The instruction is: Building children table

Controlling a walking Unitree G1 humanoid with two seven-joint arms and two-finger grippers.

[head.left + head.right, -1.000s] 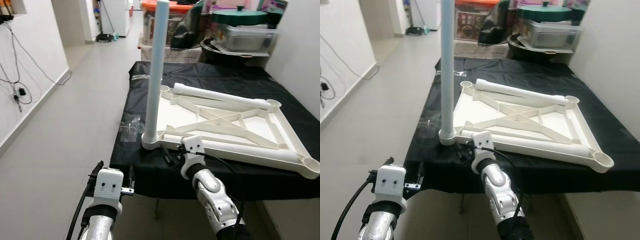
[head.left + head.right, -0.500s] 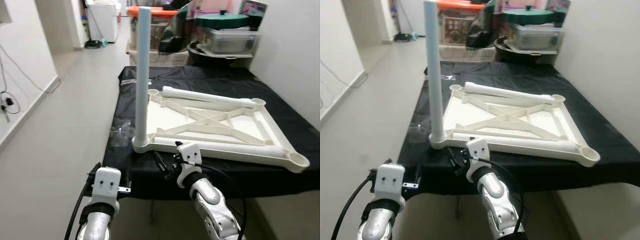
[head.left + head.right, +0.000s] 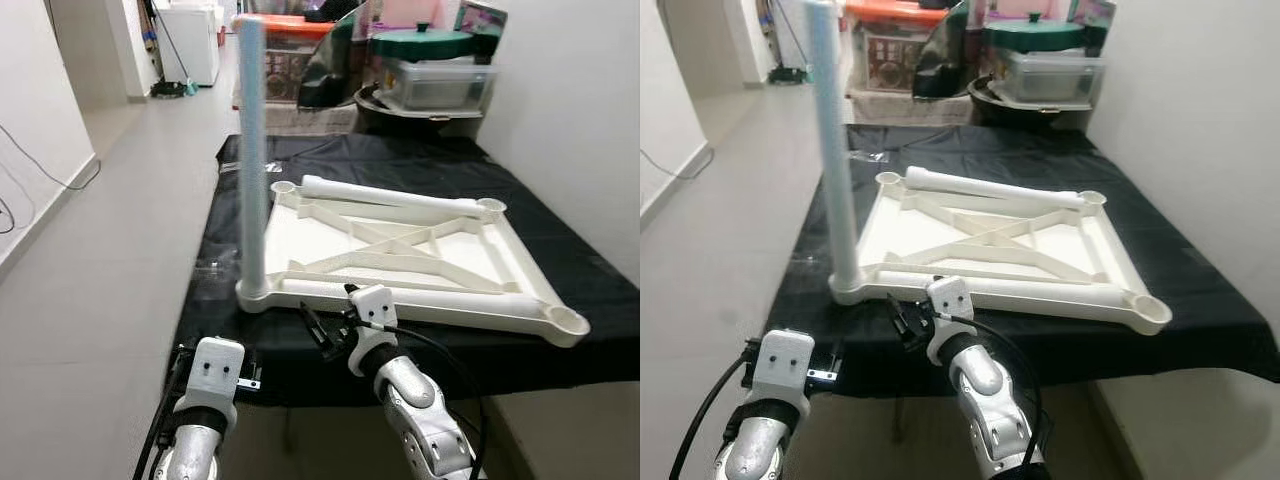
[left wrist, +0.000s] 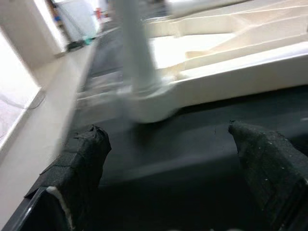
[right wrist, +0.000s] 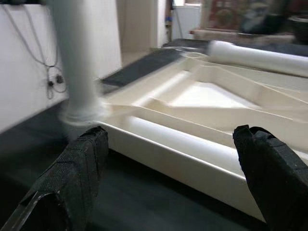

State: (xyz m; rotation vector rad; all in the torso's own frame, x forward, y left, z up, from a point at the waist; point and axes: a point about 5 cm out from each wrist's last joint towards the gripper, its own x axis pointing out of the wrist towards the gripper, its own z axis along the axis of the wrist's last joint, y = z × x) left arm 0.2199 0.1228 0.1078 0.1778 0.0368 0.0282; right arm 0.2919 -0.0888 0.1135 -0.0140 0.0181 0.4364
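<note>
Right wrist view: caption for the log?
Open right claw faces the upturned white tabletop and its one upright leg.

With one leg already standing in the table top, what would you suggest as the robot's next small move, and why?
Probably reach the open right gripper forward to the loose leg lying along the table top's near edge. One leg stands upright in a corner socket, while the near right socket looks empty.

upturned white tabletop (image 3: 420,255), one upright leg (image 3: 251,150)

upright leg (image 3: 250,160) on frame's (image 3: 420,255) left corner
</note>
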